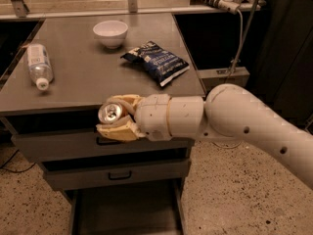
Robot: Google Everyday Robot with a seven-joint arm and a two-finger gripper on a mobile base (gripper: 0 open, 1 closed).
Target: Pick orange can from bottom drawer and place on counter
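A plastic bottle [37, 65] lies at the left of the worktop [88, 82], with a white bowl [110, 32] further back. At the front edge the pincer [114, 117] grips the orange can [110, 112], silver top showing. A chip bag [156, 61] lies to the right, and below, the bottom drawer [127, 212] stands open.

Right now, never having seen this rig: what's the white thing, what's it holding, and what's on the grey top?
The white tube is a robot arm. Its gripper, level with the counter's front edge, has its jaws shut on the orange can, silver top facing us. There is one camera, looking down at the front of a drawer cabinet. On the counter are a white bowl, a dark blue snack bag and a clear bottle lying on its side. The bottom drawer is pulled open below.
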